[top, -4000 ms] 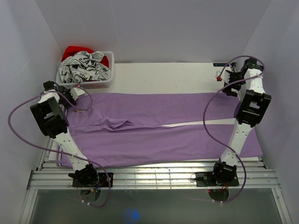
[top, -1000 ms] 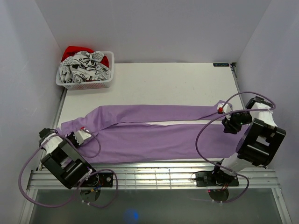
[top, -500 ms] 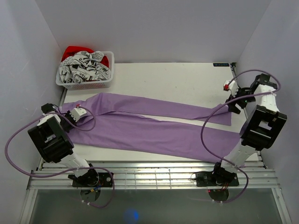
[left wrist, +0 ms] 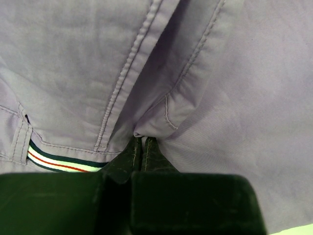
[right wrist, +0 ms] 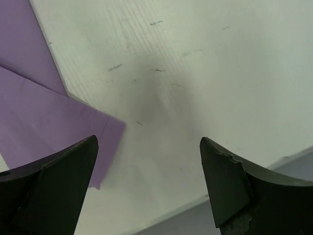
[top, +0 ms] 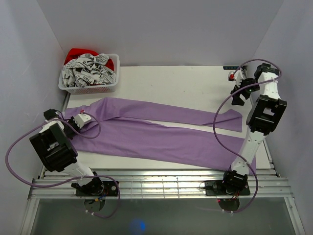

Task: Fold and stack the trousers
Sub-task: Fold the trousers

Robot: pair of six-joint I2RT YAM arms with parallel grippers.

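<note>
Left wrist view: our left gripper (left wrist: 142,143) clamps the trousers (left wrist: 220,73) by the waistband (left wrist: 63,161), likely anchoring them flat, while our right gripper (right wrist: 148,142) hangs with fingers apart over the table (right wrist: 205,63).

The top view looks down from above the near edge over the whole white counter (top: 171,83). The left wrist view sits close on soft lilac-purple cloth trousers (left wrist: 220,73). The right wrist view looks down on their far-right hem (right wrist: 105,132), shared overhead.

trousers (top: 146,137): lilac-purple soft cloth, unfolded, lying flat
pose: laid lengthwise from 9 o'clock to 4 o'clock
waistband (left wrist: 63,164): pale with dark and red stripes, at 9 o'clock
legs: side by side, hems at 3–4 o'clock
</note>
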